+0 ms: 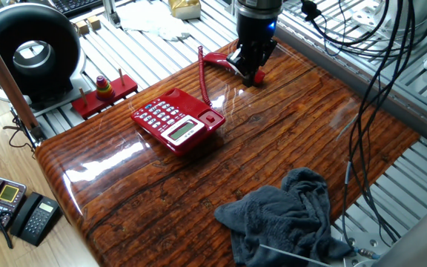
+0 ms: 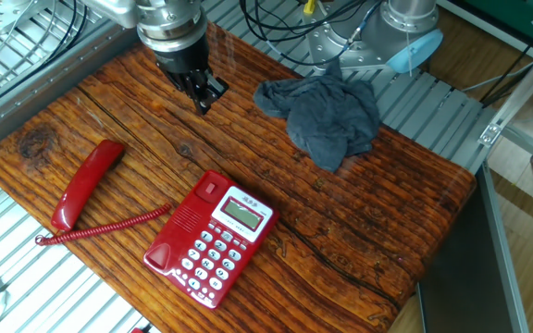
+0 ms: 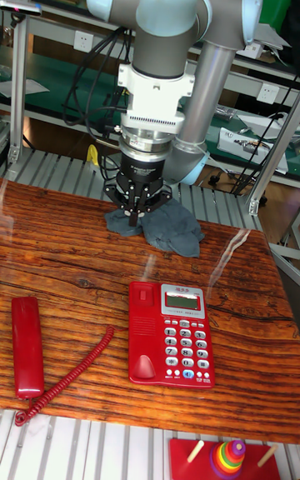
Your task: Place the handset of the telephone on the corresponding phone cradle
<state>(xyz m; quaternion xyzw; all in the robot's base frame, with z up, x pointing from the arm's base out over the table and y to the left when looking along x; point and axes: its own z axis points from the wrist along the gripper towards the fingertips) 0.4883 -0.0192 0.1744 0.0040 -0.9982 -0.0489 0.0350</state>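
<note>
The red handset (image 2: 86,182) lies flat on the wooden table, apart from the red telephone (image 2: 209,242), and a red coiled cord (image 2: 109,225) joins the two. The phone cradle (image 3: 143,334) beside the keypad holds nothing. In the tall fixed view the handset (image 3: 27,347) rests left of the telephone (image 3: 171,334). My gripper (image 2: 204,100) hangs above the table with its fingers shut and nothing between them, well behind the handset and beside the cloth. In one fixed view the gripper (image 1: 250,72) hides part of the handset (image 1: 219,58).
A crumpled grey cloth (image 2: 327,116) lies on the table near the robot base. A red ring-stacker toy (image 1: 106,89) and a black round device (image 1: 32,52) stand off the table's edge. Two dark phones (image 1: 13,208) sit on the floor. Cables (image 1: 369,81) hang at the right.
</note>
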